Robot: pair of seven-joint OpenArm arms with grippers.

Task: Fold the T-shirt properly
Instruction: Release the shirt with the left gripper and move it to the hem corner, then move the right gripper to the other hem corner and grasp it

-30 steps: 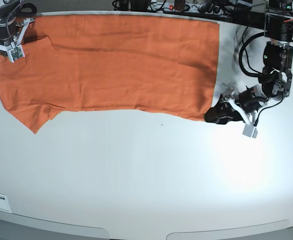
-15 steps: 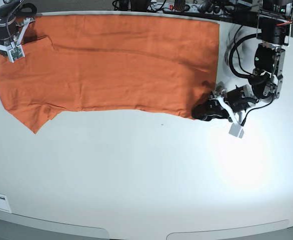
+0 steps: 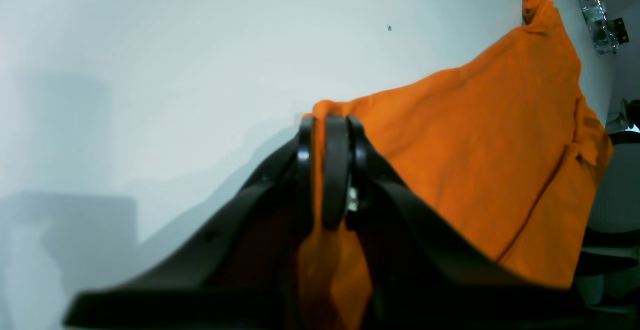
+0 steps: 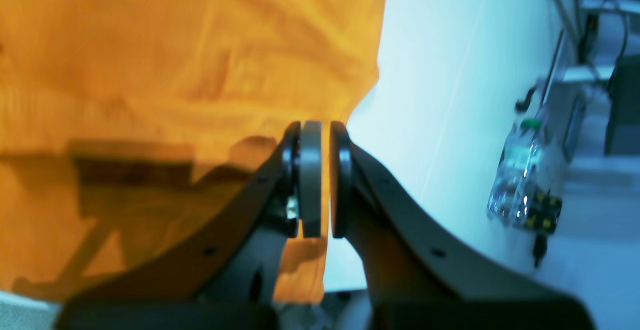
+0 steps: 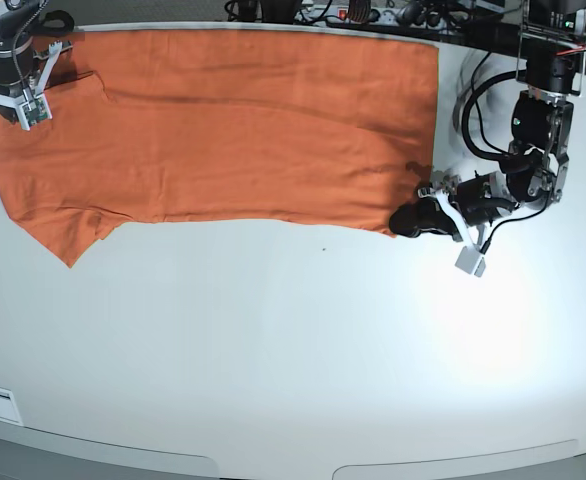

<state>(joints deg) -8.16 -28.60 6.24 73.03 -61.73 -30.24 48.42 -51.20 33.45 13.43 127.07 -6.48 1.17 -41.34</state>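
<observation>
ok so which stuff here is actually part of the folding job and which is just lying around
Part of the job:
- T-shirt, orange, spread flat
- left gripper, shut on its hem corner
- right gripper, empty above its far corner

Just lying about:
- plastic water bottle past the table edge
- cables behind the table

White table (image 5: pixel 273 350), bright glare patch near right, cables (image 5: pixel 303 10) along far edge, plastic bottle (image 4: pixel 517 175) beside table
</observation>
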